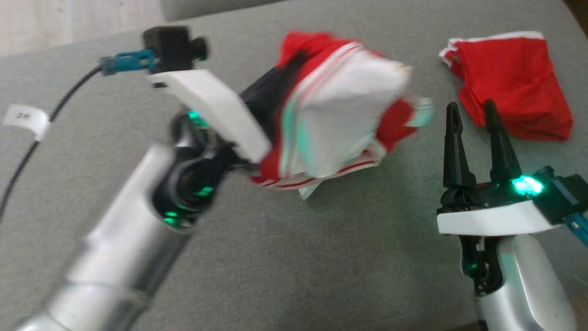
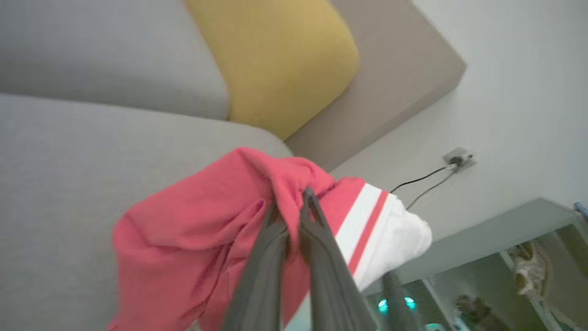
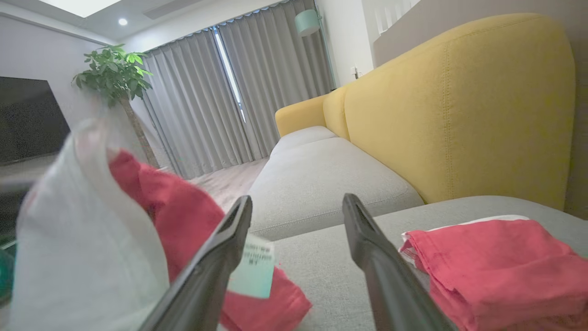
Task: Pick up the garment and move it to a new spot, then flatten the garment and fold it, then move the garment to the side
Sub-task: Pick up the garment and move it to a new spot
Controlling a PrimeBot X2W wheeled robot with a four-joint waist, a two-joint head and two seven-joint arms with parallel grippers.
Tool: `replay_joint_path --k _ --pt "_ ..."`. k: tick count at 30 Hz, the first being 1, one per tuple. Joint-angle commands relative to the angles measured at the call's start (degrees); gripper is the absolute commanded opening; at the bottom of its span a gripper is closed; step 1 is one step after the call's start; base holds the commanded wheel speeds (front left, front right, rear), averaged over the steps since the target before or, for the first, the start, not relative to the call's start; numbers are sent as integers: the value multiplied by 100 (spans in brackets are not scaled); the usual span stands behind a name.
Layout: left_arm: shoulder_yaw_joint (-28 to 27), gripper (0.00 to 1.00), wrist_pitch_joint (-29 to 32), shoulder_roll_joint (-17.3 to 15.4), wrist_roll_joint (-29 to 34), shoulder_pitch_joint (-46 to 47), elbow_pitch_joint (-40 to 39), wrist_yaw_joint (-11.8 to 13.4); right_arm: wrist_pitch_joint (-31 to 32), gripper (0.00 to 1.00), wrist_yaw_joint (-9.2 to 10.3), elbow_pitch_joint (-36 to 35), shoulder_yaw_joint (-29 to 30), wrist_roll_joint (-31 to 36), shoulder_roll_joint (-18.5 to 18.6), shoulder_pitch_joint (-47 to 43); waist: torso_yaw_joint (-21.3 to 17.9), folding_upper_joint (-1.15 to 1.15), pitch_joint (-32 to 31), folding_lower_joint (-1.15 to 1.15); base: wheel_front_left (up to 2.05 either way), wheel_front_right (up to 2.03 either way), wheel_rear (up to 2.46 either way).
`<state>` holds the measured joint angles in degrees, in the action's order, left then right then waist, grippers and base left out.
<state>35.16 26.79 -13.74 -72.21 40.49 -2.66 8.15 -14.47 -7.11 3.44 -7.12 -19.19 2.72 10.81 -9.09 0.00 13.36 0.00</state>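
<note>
A red and white striped garment [image 1: 340,110] hangs bunched above the grey sofa seat, blurred in the head view. My left gripper [image 1: 280,85] reaches into it from the left, its dark fingers partly buried in the cloth. In the left wrist view the left gripper [image 2: 294,197] is shut on a red fold of the garment [image 2: 193,230], whose white part hangs to the right. My right gripper [image 1: 471,110] stands open to the right of the garment, apart from it. In the right wrist view the right gripper [image 3: 298,204] holds nothing, and the garment [image 3: 151,216] hangs at its left.
A folded red garment [image 1: 510,82] lies at the back right of the grey seat [image 1: 294,257], just beyond my right gripper, and it lies at the lower right as the folded red garment [image 3: 496,257]. Yellow back cushions [image 3: 459,105] rise behind. A black cable [image 1: 27,151] runs at left.
</note>
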Motion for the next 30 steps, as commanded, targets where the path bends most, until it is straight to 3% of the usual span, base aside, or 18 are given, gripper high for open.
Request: replay_joint_path --k 1,5,6,7,8,11,15,21,26,30 --pt "-308 0 47 -349 -16 60 46 -92 -52 100 -37 -227 -140 -62 16 188 -141 0 148 0 0 0 0" --pt "-394 0 172 -1034 198 75 1018 -414 -52 100 -37 -263 -217 -98 16 261 -258 0 300 0 0 0 0" --pt "-369 27 171 -1188 325 122 1261 -510 -52 100 -37 -265 -239 -96 16 277 -273 0 336 0 0 0 0" --pt "-364 85 118 -1313 461 187 1511 -575 -52 100 -37 -267 -262 -91 16 294 -284 0 375 0 0 0 0" --pt "-351 100 29 -1425 635 269 1773 -611 -52 100 -37 -266 -284 -82 16 310 -291 0 404 0 0 0 0" --pt "-320 100 -392 -1568 1104 556 2461 -726 -52 100 -37 -256 -314 -50 16 336 -286 0 456 0 0 0 0" --pt "-311 100 -1129 -1463 1527 925 3109 -922 -52 100 -37 -217 -290 23 16 314 -180 0 425 0 0 0 0" --pt "61 100 -2136 -1366 2222 1063 3391 -1335 -52 100 -37 -138 -182 234 16 262 144 0 158 0 0 0 0" --pt "163 100 -2832 -1326 2534 826 3297 -1309 -52 100 -37 -87 -24 400 16 169 466 0 -98 0 0 0 0" --pt "239 100 -3531 -1332 2861 379 2980 -1048 -52 100 -37 -48 125 543 16 19 809 0 -357 0 0 0 0"
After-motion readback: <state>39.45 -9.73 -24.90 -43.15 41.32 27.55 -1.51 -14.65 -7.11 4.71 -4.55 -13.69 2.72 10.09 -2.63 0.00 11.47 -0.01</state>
